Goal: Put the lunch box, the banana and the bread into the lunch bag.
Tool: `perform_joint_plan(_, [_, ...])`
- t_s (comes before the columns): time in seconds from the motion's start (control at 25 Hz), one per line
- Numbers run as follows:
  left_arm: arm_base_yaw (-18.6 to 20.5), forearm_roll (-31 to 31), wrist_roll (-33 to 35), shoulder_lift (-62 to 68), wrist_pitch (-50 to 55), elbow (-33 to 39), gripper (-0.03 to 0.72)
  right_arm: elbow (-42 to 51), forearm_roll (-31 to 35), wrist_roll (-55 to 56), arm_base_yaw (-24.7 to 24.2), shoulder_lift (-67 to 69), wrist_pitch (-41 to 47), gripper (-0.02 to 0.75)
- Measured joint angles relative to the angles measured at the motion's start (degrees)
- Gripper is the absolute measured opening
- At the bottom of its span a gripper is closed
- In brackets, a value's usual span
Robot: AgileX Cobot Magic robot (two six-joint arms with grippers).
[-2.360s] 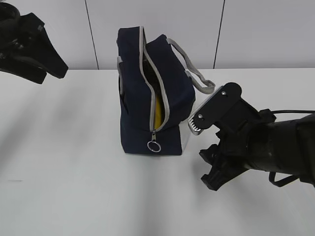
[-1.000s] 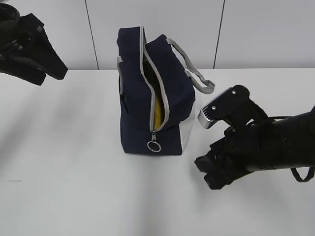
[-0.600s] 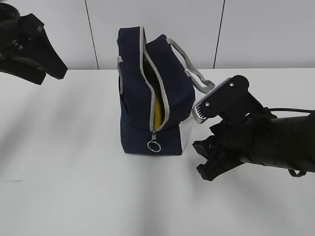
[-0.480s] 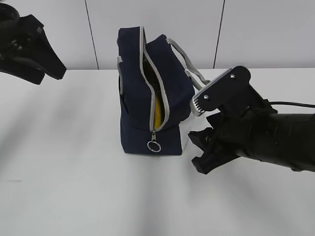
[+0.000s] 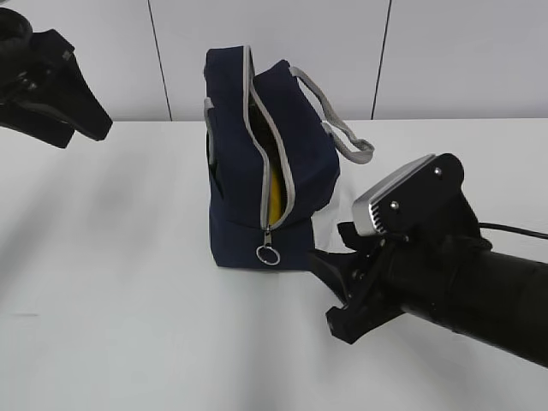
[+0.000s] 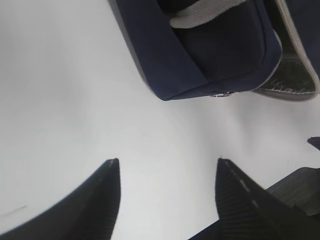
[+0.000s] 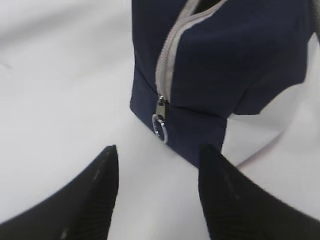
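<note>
1. Navy fabric marks the lunch bag [image 5: 265,163], which stands upright on the white desk [image 5: 128,300] toward the far middle, its zipper parted down the near face.
2. A yellow strip, likely the banana [image 5: 274,205], shows through the gap just above the ring pull [image 5: 268,254].
3. The grey strap handles [image 5: 338,124] flop over the bag's right side.
4. The right pincer [image 5: 338,287] sits low just right of the bag's near corner, jaws spread wide and holding nothing; its wrist view frames the ring pull between the fingertips.
5. The left pincer [image 6: 165,200] hangs at the far left, well apart from the bag, jaws wide and empty.
</note>
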Motion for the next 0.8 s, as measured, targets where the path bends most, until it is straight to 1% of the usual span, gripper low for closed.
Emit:
perform_joint_plan(0.04, [0.00, 0.00, 0.00, 0.00, 0.00, 0.00, 0.433, 0.00, -2.09, 2.05, -0.28, 0.68, -0.78, 0.408])
perform_joint_plan(0.12, [0.00, 0.00, 0.00, 0.00, 0.00, 0.00, 0.433, 0.00, -8.40, 7.85, -2.04, 2.63, -2.76, 0.408])
perform_joint_plan(0.28, [0.00, 0.00, 0.00, 0.00, 0.00, 0.00, 0.433, 0.00, -28.95, 24.07, -10.69, 7.49, -12.48, 0.408])
perform_joint_plan(0.36, [0.00, 0.00, 0.00, 0.00, 0.00, 0.00, 0.433, 0.00, -35.64, 28.13, -15.47, 9.99, -17.37, 0.408])
perform_joint_plan(0.44, [0.00, 0.10, 0.00, 0.00, 0.00, 0.00, 0.433, -1.04, -40.89, 30.25, -18.30, 12.83, -18.92, 0.408])
perform_joint_plan(0.56, [0.00, 0.10, 0.00, 0.00, 0.00, 0.00, 0.433, -3.33, -45.14, 30.20, -18.82, 16.98, -20.23, 0.409])
perform_joint_plan(0.8, [0.00, 0.10, 0.00, 0.00, -0.62, 0.00, 0.433, -8.10, -46.86, 28.69, -18.82, 23.12, -22.76, 0.398])
